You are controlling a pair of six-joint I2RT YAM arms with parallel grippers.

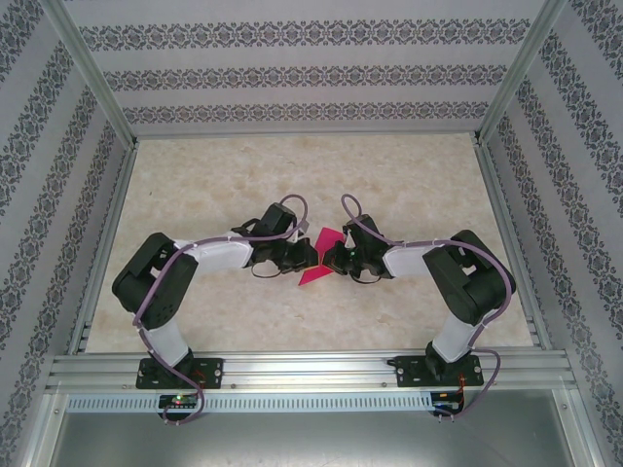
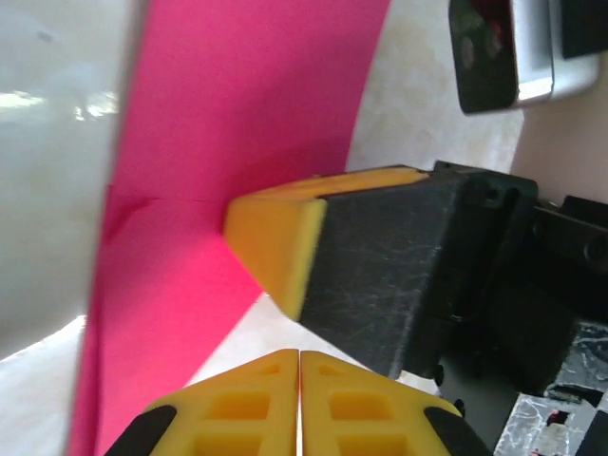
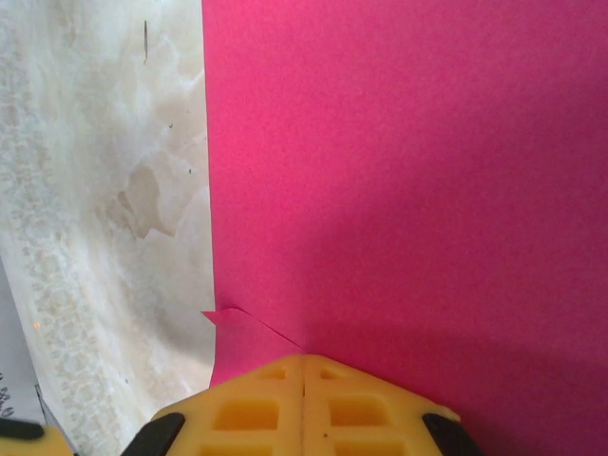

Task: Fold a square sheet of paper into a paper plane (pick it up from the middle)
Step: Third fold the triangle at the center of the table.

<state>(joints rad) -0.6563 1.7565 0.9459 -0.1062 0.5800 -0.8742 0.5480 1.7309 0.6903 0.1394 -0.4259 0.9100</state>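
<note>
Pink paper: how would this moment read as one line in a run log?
pink paper: between both grippers, over table centre | left gripper: closing, grip on paper unclear | right gripper: shut on paper

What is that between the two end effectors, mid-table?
The magenta-pink sheet of paper fills the gap between the left end effector and the right end effector, as the top view shows.

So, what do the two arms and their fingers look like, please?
Both the left arm and the right arm have black joints and white links. A purple-grey cable runs along each. The fingers are yellow and wedge-shaped, with square recesses and black patches at the sides.
</note>
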